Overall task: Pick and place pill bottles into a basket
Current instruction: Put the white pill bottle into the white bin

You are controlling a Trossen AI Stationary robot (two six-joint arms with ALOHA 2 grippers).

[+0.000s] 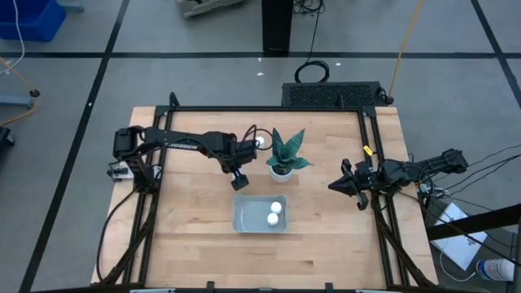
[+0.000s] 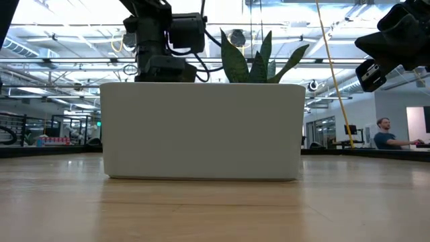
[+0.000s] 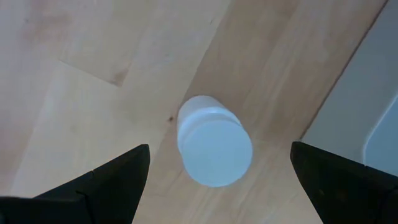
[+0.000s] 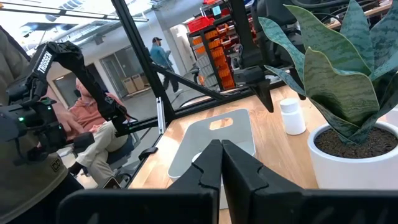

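Observation:
One white pill bottle [image 3: 214,148] stands upright on the wooden table just beside the basket; it also shows in the right wrist view [image 4: 292,116]. My left gripper [image 1: 238,179] hangs over it, open and pointing down, with one finger [image 3: 118,180] on each side of the bottle and apart from it. The basket [image 1: 244,220], a shallow grey-blue tray, lies at the table's middle and holds two pill bottles [image 1: 277,207] [image 1: 272,219]. My right gripper [image 1: 338,185] waits shut and empty at the table's right side.
A potted plant [image 1: 283,159] in a white pot stands just behind the basket, close to my left gripper. The black frame rails [image 1: 370,155] run along the table's sides. People show in the room beyond the table [image 4: 93,124].

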